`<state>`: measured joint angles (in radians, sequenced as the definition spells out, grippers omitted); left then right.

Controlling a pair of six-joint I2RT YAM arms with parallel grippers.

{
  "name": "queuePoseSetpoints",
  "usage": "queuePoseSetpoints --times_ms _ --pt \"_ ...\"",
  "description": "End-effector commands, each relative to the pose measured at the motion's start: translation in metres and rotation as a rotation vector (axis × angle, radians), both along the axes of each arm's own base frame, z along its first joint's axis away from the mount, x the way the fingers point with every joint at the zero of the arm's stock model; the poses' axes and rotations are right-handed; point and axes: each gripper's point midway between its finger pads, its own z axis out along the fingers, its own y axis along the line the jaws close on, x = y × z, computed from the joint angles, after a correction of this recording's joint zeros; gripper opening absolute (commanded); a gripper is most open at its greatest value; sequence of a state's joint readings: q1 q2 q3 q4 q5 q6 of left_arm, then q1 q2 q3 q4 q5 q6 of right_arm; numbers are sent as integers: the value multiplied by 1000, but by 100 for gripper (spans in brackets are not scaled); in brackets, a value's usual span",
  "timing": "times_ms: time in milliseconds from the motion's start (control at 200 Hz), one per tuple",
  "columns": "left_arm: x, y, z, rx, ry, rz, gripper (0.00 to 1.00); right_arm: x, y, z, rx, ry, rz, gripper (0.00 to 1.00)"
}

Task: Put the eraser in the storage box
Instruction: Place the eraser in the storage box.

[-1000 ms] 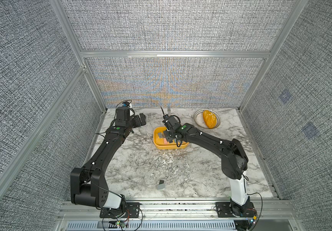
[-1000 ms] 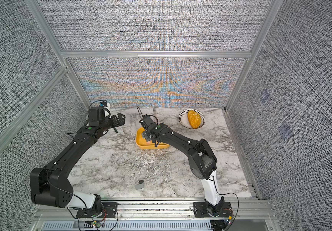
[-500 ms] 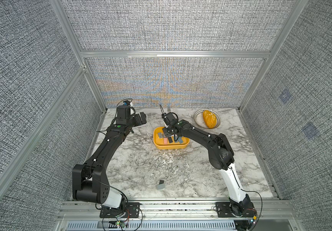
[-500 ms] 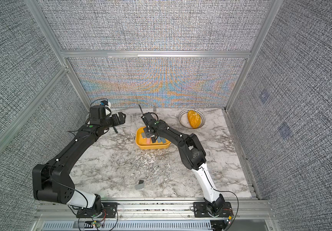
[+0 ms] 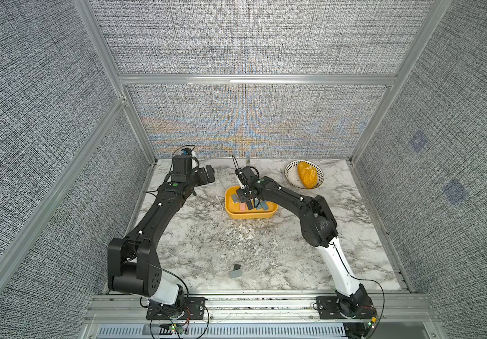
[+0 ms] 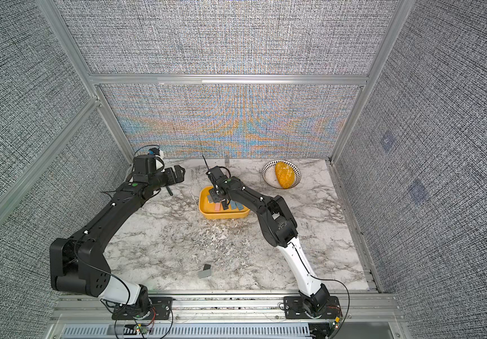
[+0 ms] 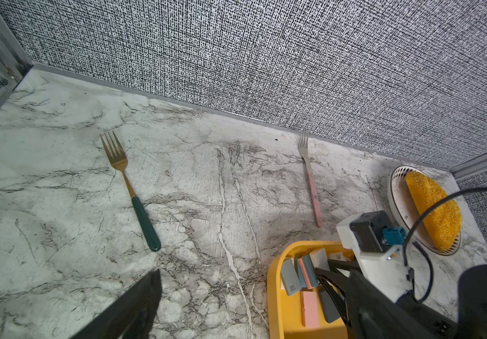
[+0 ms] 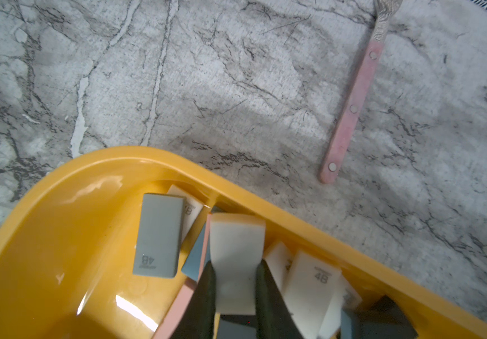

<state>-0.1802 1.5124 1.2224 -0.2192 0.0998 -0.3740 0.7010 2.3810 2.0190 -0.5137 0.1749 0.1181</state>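
The yellow storage box (image 5: 248, 217) (image 6: 221, 216) stands at the middle back of the marble table, and several grey, pink, blue and white erasers lie in it. My right gripper (image 5: 248, 202) (image 8: 235, 268) hangs just inside the box, shut on a white eraser (image 8: 236, 249) that points at the box's far wall (image 8: 236, 190). My left gripper (image 5: 208, 176) (image 6: 179, 173) stands open at the back left, well apart from the box, with nothing between its fingers (image 7: 139, 305). Another grey eraser (image 5: 236, 272) (image 6: 205, 273) lies near the table's front edge.
A white bowl with a dark-patterned rim (image 5: 290, 170) holds a yellow-orange lump at the back right. A green-handled fork (image 7: 136, 193) and a pink-handled fork (image 7: 312, 182) lie by the back wall. Pale crumbs (image 5: 245, 232) are scattered in front of the box.
The right arm's elbow has swung left and back, while its gripper stayed over the box with the white eraser, shifting slightly left. The left arm has hardly moved.
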Motion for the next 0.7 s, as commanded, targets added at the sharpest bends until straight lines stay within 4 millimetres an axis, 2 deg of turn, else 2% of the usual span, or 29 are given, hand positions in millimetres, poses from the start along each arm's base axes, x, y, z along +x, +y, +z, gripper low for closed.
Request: queuePoseSetpoints --times_ms 0,140,275,375,516,601,696 --pt "1 2 2 12 -7 5 100 -1 2 -3 -1 9 12 23" --pt "2 3 2 14 -6 5 100 0 3 -7 0 16 14 31" --pt "1 4 3 16 -8 7 100 0 5 -1 7 18 15 45" --pt "1 4 3 16 -8 8 100 -1 4 19 21 -5 16 49" --pt "0 4 4 16 -10 9 100 -9 -5 60 34 -69 19 52" --pt "-1 5 6 18 -14 11 100 -25 -13 78 17 -98 52 53" --pt "-3 6 9 18 -19 14 100 -55 -23 88 -26 -122 121 56"
